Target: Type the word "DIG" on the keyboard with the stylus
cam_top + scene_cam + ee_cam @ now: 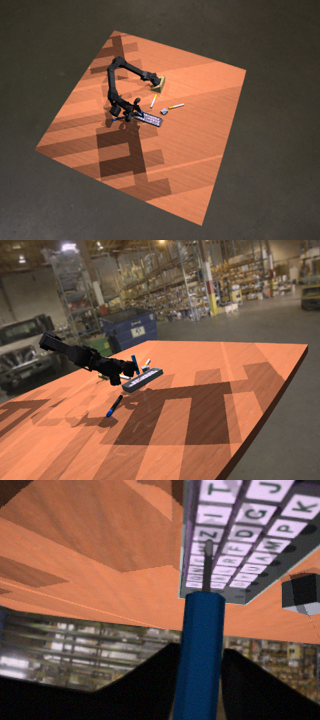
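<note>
Two white markers with yellow ends (153,101) (125,377) lie on the table (191,144) (206,405), with one black marker with a blue end (118,118) (115,405). There is one keyboard (152,119) (142,380) (239,535), plus one gray block (164,111) (145,368) (301,593). One blue stylus (142,114) (136,364) (200,650) and one robot arm (111,81) (77,353) complete the count.
</note>
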Robot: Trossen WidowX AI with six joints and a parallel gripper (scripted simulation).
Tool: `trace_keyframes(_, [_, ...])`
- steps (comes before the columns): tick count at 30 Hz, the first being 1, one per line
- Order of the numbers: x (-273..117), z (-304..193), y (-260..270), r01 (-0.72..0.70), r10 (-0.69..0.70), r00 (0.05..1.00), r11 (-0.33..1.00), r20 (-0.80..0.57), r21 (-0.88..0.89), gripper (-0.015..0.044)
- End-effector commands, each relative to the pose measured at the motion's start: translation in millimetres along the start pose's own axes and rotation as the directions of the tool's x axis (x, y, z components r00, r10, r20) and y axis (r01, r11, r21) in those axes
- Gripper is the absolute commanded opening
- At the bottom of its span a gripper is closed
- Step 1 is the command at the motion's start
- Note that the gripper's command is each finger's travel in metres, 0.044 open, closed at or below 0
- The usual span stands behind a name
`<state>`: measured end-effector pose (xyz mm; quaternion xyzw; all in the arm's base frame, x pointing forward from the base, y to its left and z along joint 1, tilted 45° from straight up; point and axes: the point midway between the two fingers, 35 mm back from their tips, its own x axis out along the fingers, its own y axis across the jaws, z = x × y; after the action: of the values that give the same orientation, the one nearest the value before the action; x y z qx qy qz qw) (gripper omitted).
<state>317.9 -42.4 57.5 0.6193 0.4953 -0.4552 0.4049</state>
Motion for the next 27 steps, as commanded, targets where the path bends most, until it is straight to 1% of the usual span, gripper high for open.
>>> trace_keyframes(1, [2.9,1.9,-1.8,0.006,-0.006,1.0,1.0,-0.004,-0.004,0.0081])
trace_keyframes(27, [8.0,10.6,-1.9,0.006,-0.006,1.0,1.0,-0.003,-0.004,0.0081])
